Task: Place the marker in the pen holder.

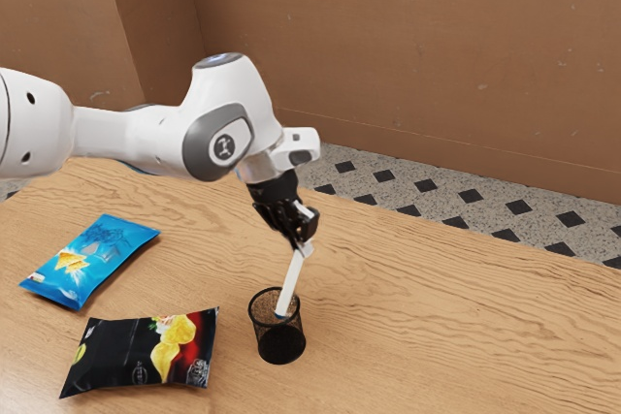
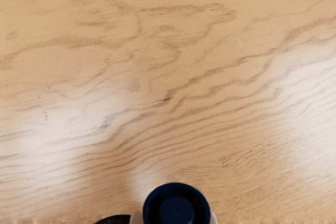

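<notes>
My gripper is shut on the white marker, which slants down from the fingertips. The marker's blue-tipped lower end overlaps the mouth of the black mesh pen holder; how deep it sits is hard to tell. The holder stands upright on the table, below the hand. In the wrist view the marker's dark blue round end is at the lower edge, between the pale fingertips of the gripper. Beside it a bit of the holder's black rim shows.
On the wooden table, a black chip bag lies near the holder, toward the exterior view's left. A blue chip bag lies farther back on that same side. The table's far edge runs behind the arm.
</notes>
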